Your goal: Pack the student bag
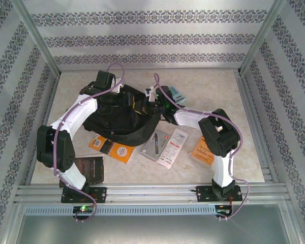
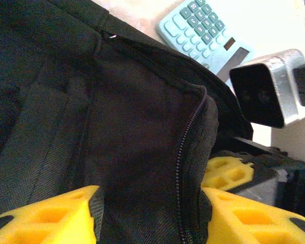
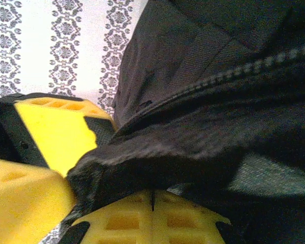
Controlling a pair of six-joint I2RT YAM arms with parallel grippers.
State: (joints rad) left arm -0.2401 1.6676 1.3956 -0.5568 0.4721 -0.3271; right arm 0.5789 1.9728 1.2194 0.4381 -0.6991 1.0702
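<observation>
Notebook [image 1: 89,169], black, lying flat by the near edge of the table [image 1: 249,152], toward its left corner.

Left gripper [image 2: 150,195]: yellow fingers [image 2: 46,218] spread apart, released, with zippered fabric lying loose in the gap between them.

Orange booklet [image 1: 117,151], flat, just on the near side of the bag.

Student bag [image 1: 117,122], black, slumped at the middle of the table, somewhat toward the far edge; both arms reach in over it. Its zipper [image 2: 185,147] runs along an open edge (seen from the left wrist).

White packets [image 1: 168,147], side by side, flat, between the bag and the near edge.

Right gripper [image 3: 152,195]: fingers pressed together, clenched on a fold of the bag's fabric at its right side.

Calculator [image 2: 203,30], pale blue, face up, just beside the bag on its far-right side.

Orange card [image 1: 202,151], partly under the right arm, toward the right edge.
</observation>
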